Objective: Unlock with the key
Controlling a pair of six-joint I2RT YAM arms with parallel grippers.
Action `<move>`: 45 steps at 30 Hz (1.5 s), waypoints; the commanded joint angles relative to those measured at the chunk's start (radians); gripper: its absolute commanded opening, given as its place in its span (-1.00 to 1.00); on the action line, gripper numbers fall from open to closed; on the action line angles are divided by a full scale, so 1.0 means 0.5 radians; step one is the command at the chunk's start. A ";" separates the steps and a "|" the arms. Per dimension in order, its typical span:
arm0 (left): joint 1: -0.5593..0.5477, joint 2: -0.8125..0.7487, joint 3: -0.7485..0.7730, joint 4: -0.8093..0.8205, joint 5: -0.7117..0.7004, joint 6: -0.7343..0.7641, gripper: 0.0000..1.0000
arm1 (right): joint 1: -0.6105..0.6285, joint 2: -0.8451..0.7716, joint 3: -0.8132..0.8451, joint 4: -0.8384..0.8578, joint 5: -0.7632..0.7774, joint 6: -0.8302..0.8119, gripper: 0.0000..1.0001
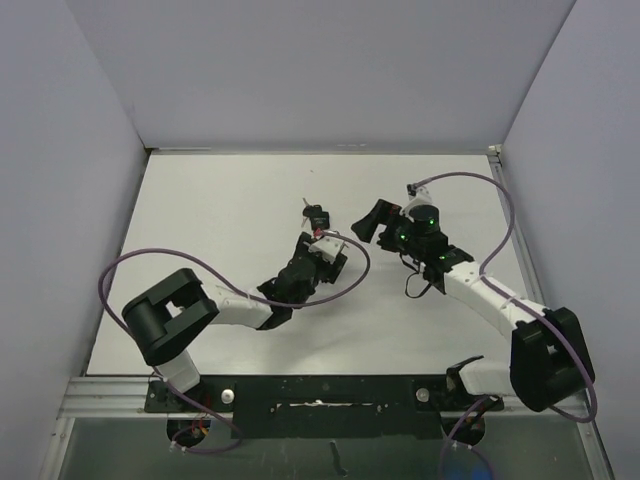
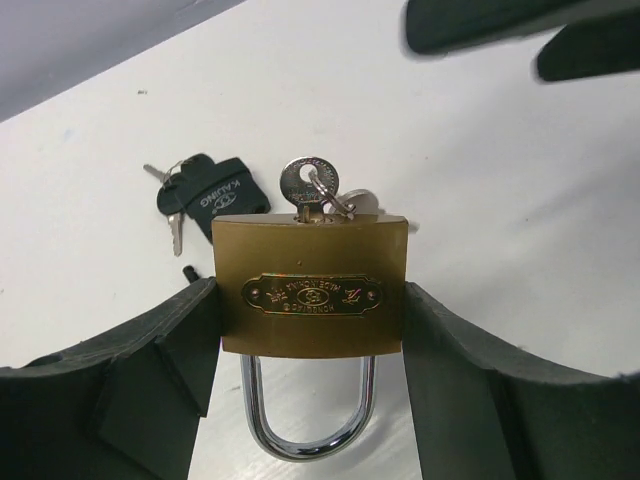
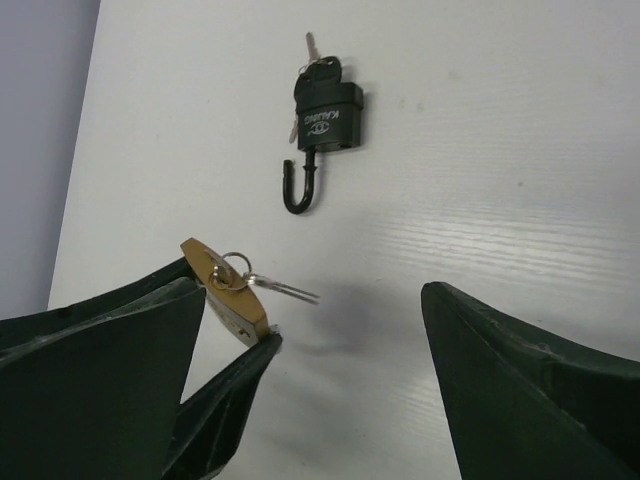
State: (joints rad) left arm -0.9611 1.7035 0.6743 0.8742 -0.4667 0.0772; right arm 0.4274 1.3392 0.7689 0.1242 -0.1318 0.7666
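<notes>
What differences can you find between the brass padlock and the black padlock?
The brass padlock is held between the left fingers; the black padlock lies loose on the table. The brass padlock's shackle looks closed; the black padlock's hangs open as a hook. Both carry keys.

Top external: fixed high above the near edge, looking steeply down on the whole table (image 1: 200, 220) from a distance. Left wrist: very close, facing forward, with the brass padlock (image 2: 312, 290) filling centre frame. Right wrist: low and oblique across the table, moderately near. All three views share the brass padlock and the black padlock (image 3: 328, 118).
</notes>
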 commanded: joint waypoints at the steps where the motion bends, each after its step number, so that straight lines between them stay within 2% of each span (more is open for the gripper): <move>1: 0.010 -0.253 0.190 -0.068 -0.165 -0.135 -1.00 | -0.090 -0.216 -0.070 -0.191 0.111 -0.099 1.00; 6: 0.097 -0.358 0.520 -0.888 -0.183 -0.593 -1.00 | -0.087 -0.345 -0.217 -0.278 0.146 -0.188 0.96; 9: 0.191 -0.363 0.746 -1.320 0.025 -0.908 -1.00 | -0.066 -0.424 -0.336 -0.195 0.106 -0.278 0.95; 12: 0.251 -0.332 0.893 -1.569 0.182 -1.139 -1.00 | -0.041 -0.484 -0.445 -0.021 -0.042 -0.391 0.96; 14: 0.254 -0.309 0.957 -1.662 0.181 -1.210 -1.00 | -0.029 -0.514 -0.493 0.068 -0.108 -0.407 0.96; 19: 0.245 -0.254 1.020 -1.715 0.235 -1.382 -1.00 | 0.004 -0.493 -0.531 0.279 -0.197 -0.351 0.96; 28: 0.211 -0.197 1.049 -1.649 0.353 -1.512 -1.00 | 0.143 -0.217 -0.400 0.379 -0.155 -0.240 0.95; 37: 0.210 -0.308 0.984 -1.586 0.426 -1.556 -1.00 | 0.202 -0.007 -0.384 0.492 -0.082 -0.188 0.96; 45: 0.294 -0.486 0.817 -1.479 0.505 -1.696 -1.00 | 0.200 0.019 -0.388 0.521 -0.083 -0.187 0.96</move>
State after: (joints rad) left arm -0.8364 1.5757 1.0740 -0.0410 -0.2218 -0.7242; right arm 0.5251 1.3579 0.5373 0.3058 -0.1886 0.6712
